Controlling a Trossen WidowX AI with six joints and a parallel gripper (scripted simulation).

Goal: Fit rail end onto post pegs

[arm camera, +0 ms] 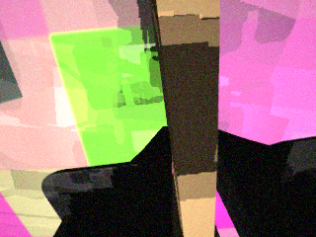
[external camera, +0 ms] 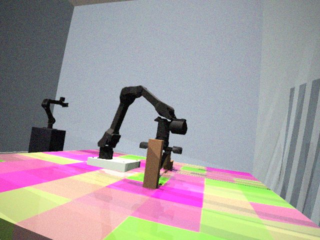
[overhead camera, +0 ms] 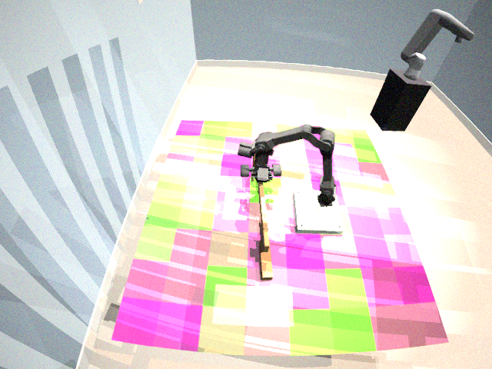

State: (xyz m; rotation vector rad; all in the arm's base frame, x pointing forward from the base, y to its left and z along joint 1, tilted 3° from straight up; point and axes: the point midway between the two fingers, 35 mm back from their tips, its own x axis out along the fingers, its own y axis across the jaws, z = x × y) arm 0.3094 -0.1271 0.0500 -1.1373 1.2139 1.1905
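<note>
Rail (overhead camera: pixel 261 202) (arm camera: pixel 194 109) in our top view runs from beneath our gripper (overhead camera: pixel 262 174) toward the wooden pieces at its lower end, above the patchwork surface (overhead camera: pixel 310 329) (external camera: pixel 180 222). From the exterior, we see an upright wooden block (external camera: pixel 153 164) partly hiding our gripper (external camera: pixel 163 149). At the wrist, our gripper (arm camera: pixel 180 129) clasps the rail between its fingers.

Top: high, steep look down over whole counter (overhead camera: pixel 310 334) (external camera: pixel 175 219), farthest out. Exterior: low, just above counter level, looking across it, closer. Both share arm (overhead camera: pixel 327 162) (external camera: pixel 118 116) and white base plate (overhead camera: pixel 317 226) (external camera: pixel 118 165). Wrist: close-up past end effector (arm camera: pixel 194 148) fingers onto rail (arm camera: pixel 194 99)
</note>
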